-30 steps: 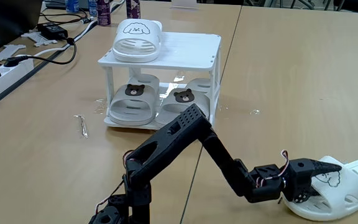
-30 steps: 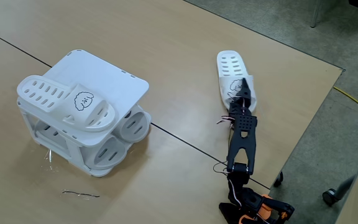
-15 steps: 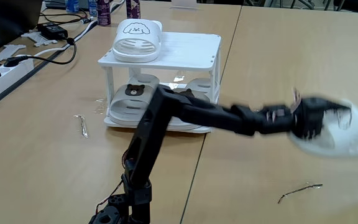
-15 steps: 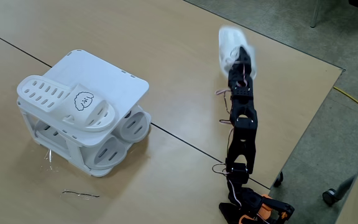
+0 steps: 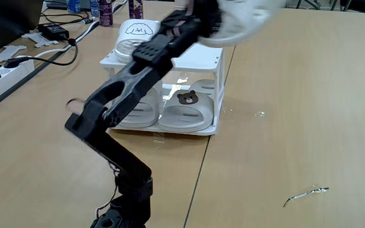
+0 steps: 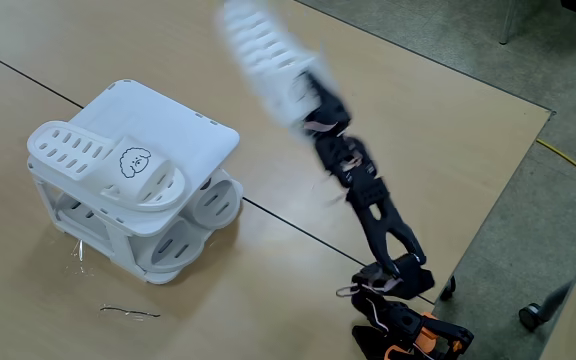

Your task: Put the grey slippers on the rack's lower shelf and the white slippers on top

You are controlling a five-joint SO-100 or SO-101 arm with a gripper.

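Note:
My gripper [image 5: 217,22] is raised high and shut on a white slipper [image 5: 249,16], which is motion-blurred above the rack's right end. In a fixed view that slipper [image 6: 260,52] hangs in the air to the right of the rack [image 6: 183,120], with the gripper [image 6: 306,95] under it. Another white slipper [image 5: 135,31] with a dog face [image 6: 133,160] lies on the rack's solid top [image 5: 195,54]. Both grey slippers sit on the lower shelf [image 5: 211,130]: one with a bear badge [image 5: 185,111] in full sight, the other [image 5: 141,114] partly behind my arm.
A bent wire [image 5: 305,194] lies on the table at the front right, and another wire [image 6: 128,312] lies in front of the rack. A power strip with cables [image 5: 5,66] runs along the left, bottles [image 5: 106,9] stand behind. The table's edge [image 6: 488,210] is close to my base.
The gripper lifted the white slipper off the table at the right and swung it up and left toward the rack. The rack and the other slippers stayed put.

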